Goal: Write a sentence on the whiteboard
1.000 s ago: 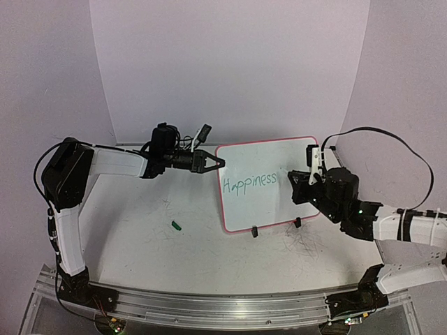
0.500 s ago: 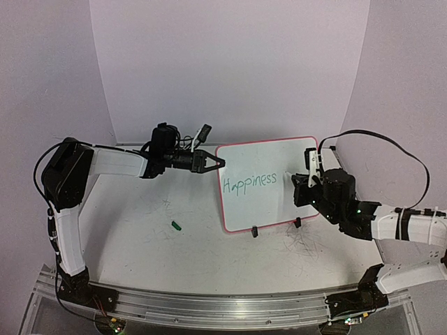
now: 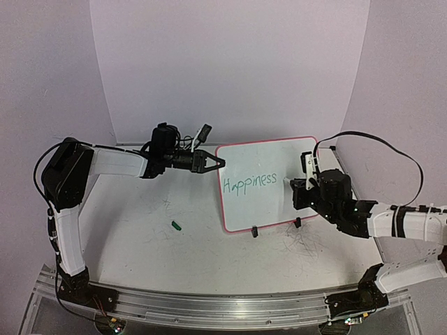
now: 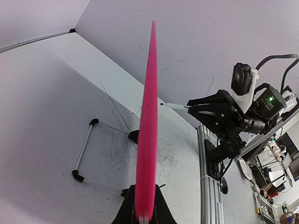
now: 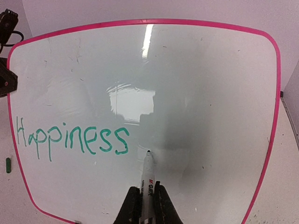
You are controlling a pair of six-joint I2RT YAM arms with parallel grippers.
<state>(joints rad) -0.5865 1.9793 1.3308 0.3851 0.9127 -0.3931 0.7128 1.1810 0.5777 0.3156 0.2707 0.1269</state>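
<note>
The whiteboard [image 3: 265, 157] stands upright on the table, white with a pink rim. My left gripper [image 3: 221, 162] is shut on its upper left edge; in the left wrist view the rim [image 4: 148, 116] runs edge-on out of the black fingers [image 4: 161, 210]. The sentence [image 5: 70, 140] so reads "Happiness" in green, on the board's left half [image 3: 249, 182]. My right gripper [image 5: 148, 205] is shut on a white marker [image 5: 148, 179]. Its tip sits just right of the last "s", slightly below the line, at the board's face. In the top view the right gripper [image 3: 292, 184] is at the board's right part.
A small green marker cap [image 3: 177, 225] lies on the scuffed tabletop left of the board. Two black clip feet [image 3: 255, 232] hold the board's lower edge, and a wire stand [image 4: 86, 144] props it behind. Grey scribbles [image 3: 304, 241] mark the table near the right arm.
The right wrist has shifted slightly left and lower along the board with the marker. The lettering reads the same. The left arm and the board have not moved.
</note>
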